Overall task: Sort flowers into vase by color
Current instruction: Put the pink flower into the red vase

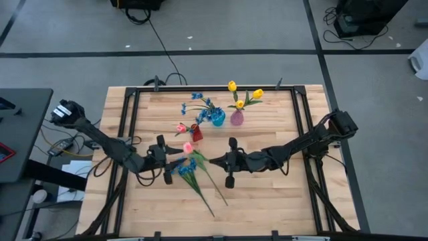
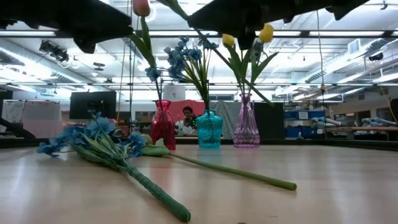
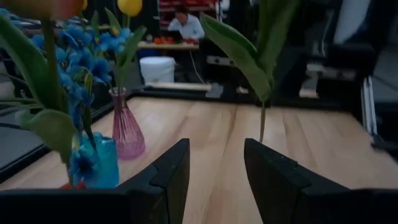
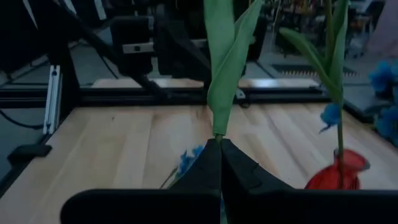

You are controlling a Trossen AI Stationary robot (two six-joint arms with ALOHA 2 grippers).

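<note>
The right gripper (image 4: 220, 163) has its fingers pressed together on the green stem of a pink tulip (image 1: 188, 146), which slants above the middle of the tabletop (image 1: 267, 194); its long leaves rise straight out of the fingertips in the right wrist view. The left gripper (image 3: 216, 171) faces it from the left-edge side, fingers spread and holding nothing.

Under and between the two grippers a bunch of blue blossoms (image 2: 93, 138) lies flat on the wood, beside another long green stem (image 2: 236, 170) lying loose, both running toward the near edge.

Toward the far edge stand three small vases in a row. The red vase (image 2: 163, 126) holds a pink tulip, the teal vase (image 2: 209, 129) holds blue blossoms, and the pink glass vase (image 2: 246, 126) holds yellow tulips (image 1: 244, 95).

A person (image 3: 185, 25) sits at a desk in the room beyond the table.
</note>
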